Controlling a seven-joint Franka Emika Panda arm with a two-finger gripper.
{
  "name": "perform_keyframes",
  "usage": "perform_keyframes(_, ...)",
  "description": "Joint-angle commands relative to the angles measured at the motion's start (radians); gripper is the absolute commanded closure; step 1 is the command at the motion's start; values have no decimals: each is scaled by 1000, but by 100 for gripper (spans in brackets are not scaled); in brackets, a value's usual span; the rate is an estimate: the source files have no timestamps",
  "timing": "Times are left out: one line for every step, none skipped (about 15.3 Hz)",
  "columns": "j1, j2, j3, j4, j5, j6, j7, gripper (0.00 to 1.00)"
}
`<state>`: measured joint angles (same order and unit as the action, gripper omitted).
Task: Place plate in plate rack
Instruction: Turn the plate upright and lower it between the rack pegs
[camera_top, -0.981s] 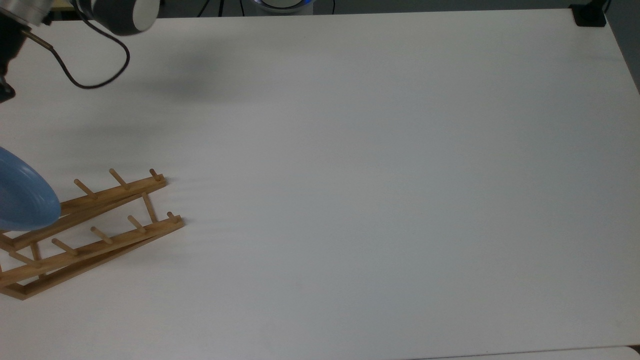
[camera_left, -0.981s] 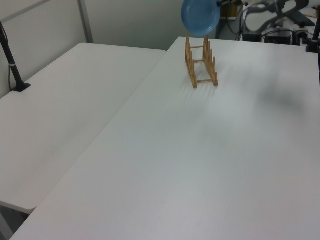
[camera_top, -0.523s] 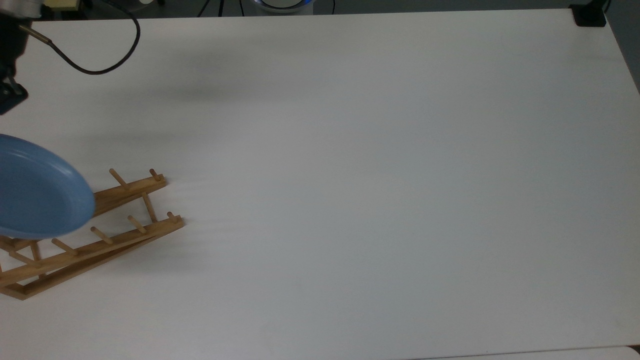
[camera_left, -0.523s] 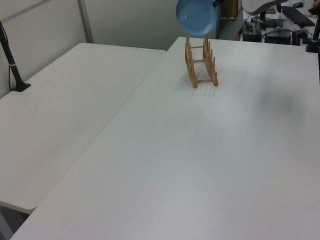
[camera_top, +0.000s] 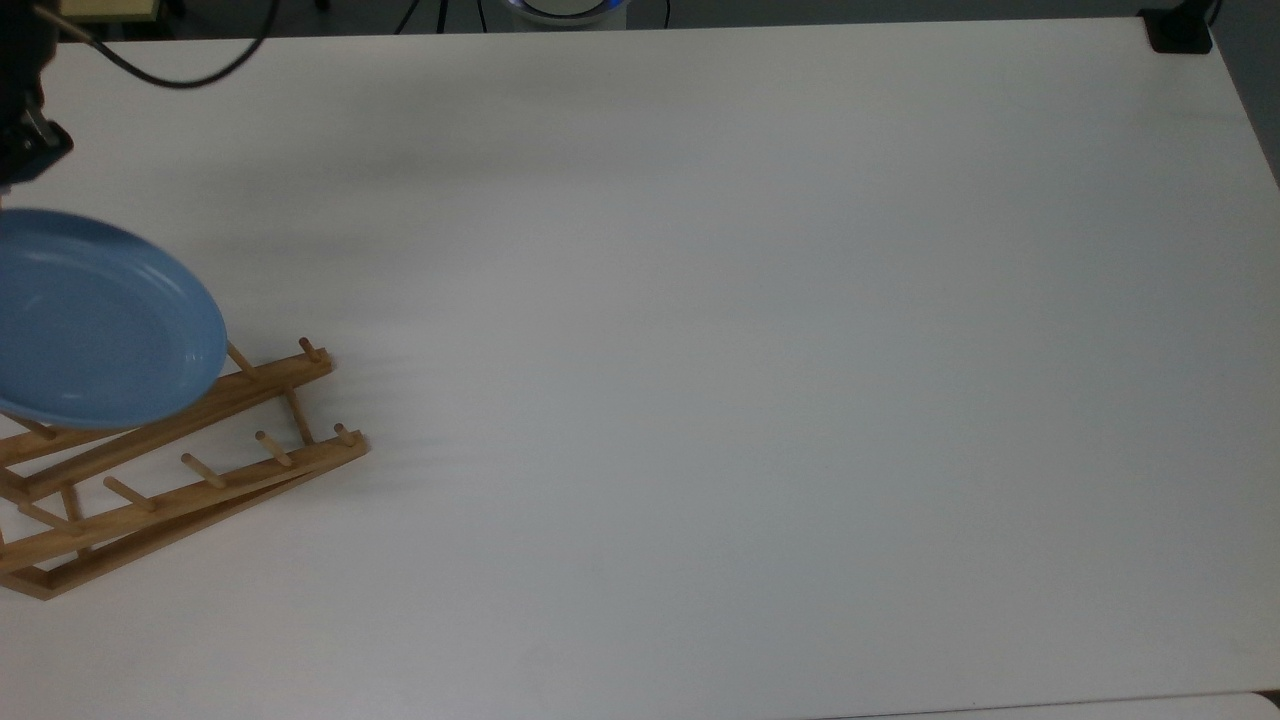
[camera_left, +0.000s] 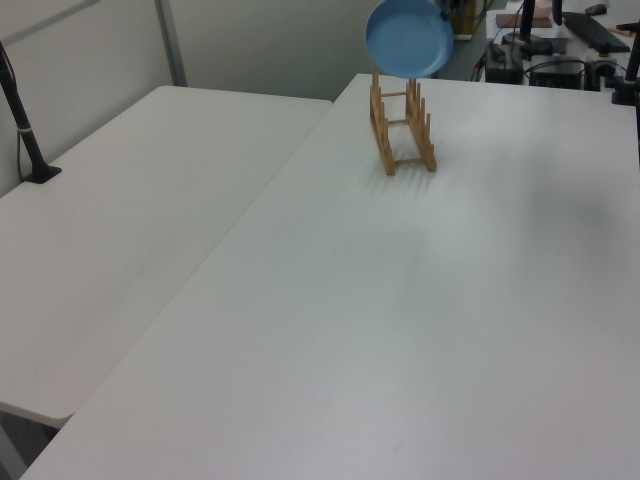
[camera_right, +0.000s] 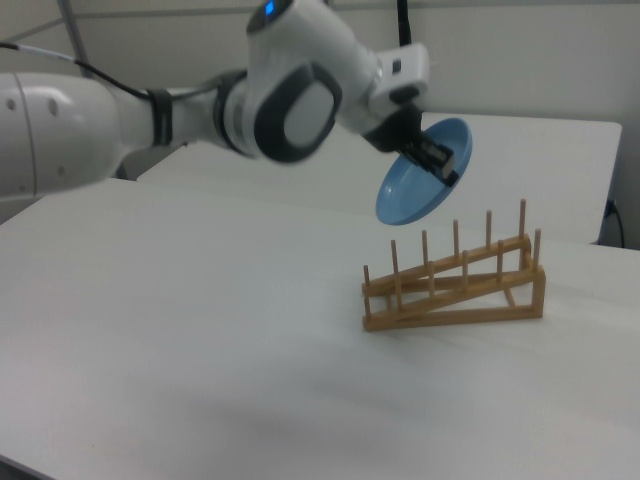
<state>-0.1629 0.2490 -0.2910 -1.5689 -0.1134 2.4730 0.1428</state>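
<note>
The light-blue plate (camera_top: 100, 320) (camera_left: 408, 38) (camera_right: 415, 190) hangs tilted in the air above the wooden plate rack (camera_top: 180, 470) (camera_left: 402, 130) (camera_right: 455, 285), clear of its pegs. My gripper (camera_right: 440, 160) is shut on the plate's upper rim in the right view, with the white arm (camera_right: 290, 95) reaching in from the right view's left. In the top view the plate covers the rack's far rail at the top view's left edge, and a dark part of the gripper (camera_top: 25, 140) shows just above the plate.
The rack stands near a corner of a wide white table (camera_top: 700, 350). A second white table (camera_left: 130, 230) adjoins it on the left view's left. A black cable (camera_top: 180, 75) and a dark block (camera_top: 1178, 30) lie at the top view's far edge.
The plate has moved toward the top view's right and upward, out over the rack's far rail, showing more of its face. The arm's elbow has left the top view.
</note>
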Motion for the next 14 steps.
perform_keyframes(11, 6, -1, 127, -136, -233, 12, 100)
perform_keyframes(13, 4, 19, 128, -213, -250, 12, 100)
perform_keyframes(11, 4, 51, 128, -295, -252, 12, 100)
perform_keyframes(8, 3, 74, 128, -371, -252, 11, 100)
perform_keyframes(8, 4, 81, 136, -435, -252, 9, 100)
perform_keyframes(10, 6, 84, 157, -487, -252, 5, 100)
perform_keyframes(10, 6, 91, 162, -538, -252, -2, 100)
perform_keyframes(11, 6, 101, 162, -601, -252, -11, 100)
perform_keyframes(11, 6, 119, 162, -671, -250, -18, 100)
perform_keyframes(10, 7, 146, 162, -742, -250, -17, 100)
perform_keyframes(8, 7, 165, 162, -802, -247, -15, 100)
perform_keyframes(10, 7, 170, 162, -846, -246, -14, 100)
perform_keyframes(13, 13, 170, 162, -892, -246, -12, 100)
perform_keyframes(17, 18, 176, 162, -946, -244, -11, 100)
